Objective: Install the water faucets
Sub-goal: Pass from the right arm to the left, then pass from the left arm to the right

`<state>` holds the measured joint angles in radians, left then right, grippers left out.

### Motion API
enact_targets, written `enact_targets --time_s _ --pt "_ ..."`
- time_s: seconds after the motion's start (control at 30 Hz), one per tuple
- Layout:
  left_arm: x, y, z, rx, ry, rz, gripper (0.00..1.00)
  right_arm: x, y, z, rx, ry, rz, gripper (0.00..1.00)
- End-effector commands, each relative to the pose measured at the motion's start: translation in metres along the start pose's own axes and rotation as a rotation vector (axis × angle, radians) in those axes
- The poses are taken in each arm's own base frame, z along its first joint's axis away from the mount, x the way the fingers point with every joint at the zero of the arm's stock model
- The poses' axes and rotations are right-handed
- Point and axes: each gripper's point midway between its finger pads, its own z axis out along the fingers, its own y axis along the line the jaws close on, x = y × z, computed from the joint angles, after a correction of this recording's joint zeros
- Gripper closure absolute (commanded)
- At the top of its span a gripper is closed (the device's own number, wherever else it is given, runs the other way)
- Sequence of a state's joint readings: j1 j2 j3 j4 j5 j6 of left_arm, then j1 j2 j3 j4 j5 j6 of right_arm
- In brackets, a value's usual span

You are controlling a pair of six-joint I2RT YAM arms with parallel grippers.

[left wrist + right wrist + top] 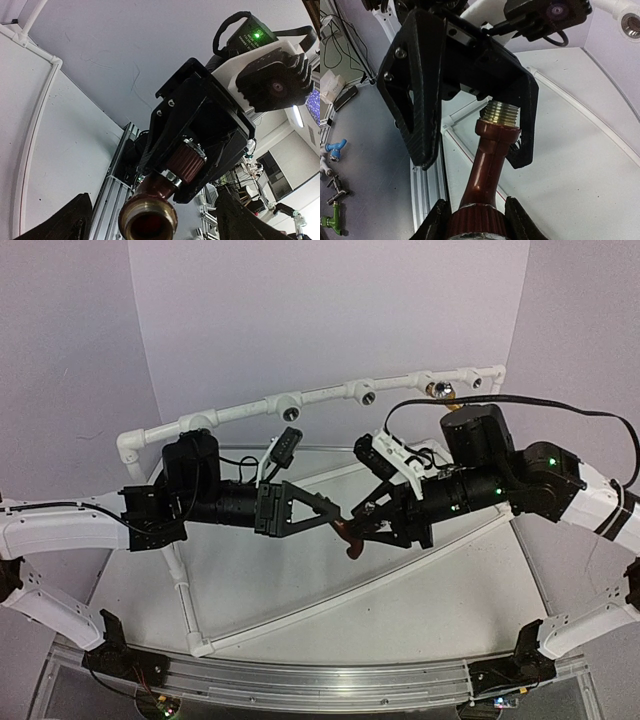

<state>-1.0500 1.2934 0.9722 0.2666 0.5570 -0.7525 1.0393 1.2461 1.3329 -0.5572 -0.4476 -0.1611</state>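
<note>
- Reddish-brown faucet (487, 160) is clamped by its knob in right gripper (477, 222), above table (450, 590).
- Left gripper (150, 220) is spread wide around its brass thread.
- Yellow faucet (438, 391) is seated on pipe (320, 398).
- Arm label (250, 37) is unreadable.

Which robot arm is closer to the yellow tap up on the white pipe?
Right. In the top view the right arm sits just beneath the yellow tap; the left arm is far off to its left.
</note>
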Motion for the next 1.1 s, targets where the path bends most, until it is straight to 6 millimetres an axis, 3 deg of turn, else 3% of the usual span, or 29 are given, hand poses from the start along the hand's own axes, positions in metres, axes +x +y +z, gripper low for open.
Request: enact_targets --time_s 0.0,0.07,0.17,0.27,0.43,0.5,0.57,0.63,0.67,0.83,0.9,0.97,1.07 --pt "-0.009 -0.021 0.0 0.07 0.016 0.039 0.28 -0.024 0.01 -0.013 -0.035 -0.055 -0.067 1.0" --pt "-0.01 -0.02 0.0 0.065 0.012 0.037 0.42 -0.025 0.012 -0.013 -0.048 -0.056 -0.072 1.0" --pt "-0.012 -0.019 -0.002 0.051 -0.006 0.042 0.5 -0.024 0.017 -0.012 -0.081 -0.037 -0.078 1.0" --pt "-0.017 -0.017 -0.003 0.037 -0.026 0.044 0.64 -0.022 0.018 -0.01 -0.094 -0.024 -0.079 1.0" --pt "-0.025 -0.012 -0.006 -0.001 -0.071 0.056 0.97 -0.016 0.015 -0.008 -0.077 -0.009 -0.06 0.96" --pt "-0.032 -0.012 -0.009 -0.02 -0.111 0.065 1.0 -0.023 0.003 -0.007 -0.008 -0.058 -0.004 0.52" --pt "-0.041 -0.013 -0.014 -0.03 -0.17 0.066 1.0 -0.035 -0.015 -0.01 0.092 -0.19 0.083 0.22" --pt "-0.05 -0.015 -0.022 -0.021 -0.247 0.04 1.0 -0.05 -0.013 -0.017 0.07 -0.388 0.161 0.03" --pt "-0.055 -0.017 -0.026 -0.005 -0.285 0.027 1.0 -0.058 -0.01 -0.023 0.045 -0.489 0.17 0.02" --pt "-0.068 -0.02 -0.04 0.09 -0.397 -0.09 1.0 -0.057 -0.012 -0.019 -0.003 -0.686 0.219 0.03" --pt "-0.068 -0.02 -0.039 0.112 -0.399 -0.117 1.0 -0.059 -0.013 -0.018 -0.018 -0.755 0.21 0.09" --pt "-0.068 -0.021 -0.038 0.136 -0.403 -0.135 1.0 -0.064 -0.014 -0.012 -0.023 -0.78 0.198 0.24" --pt "-0.069 -0.024 -0.038 0.168 -0.409 -0.145 1.0 -0.071 -0.019 -0.014 -0.014 -0.872 0.197 0.31"
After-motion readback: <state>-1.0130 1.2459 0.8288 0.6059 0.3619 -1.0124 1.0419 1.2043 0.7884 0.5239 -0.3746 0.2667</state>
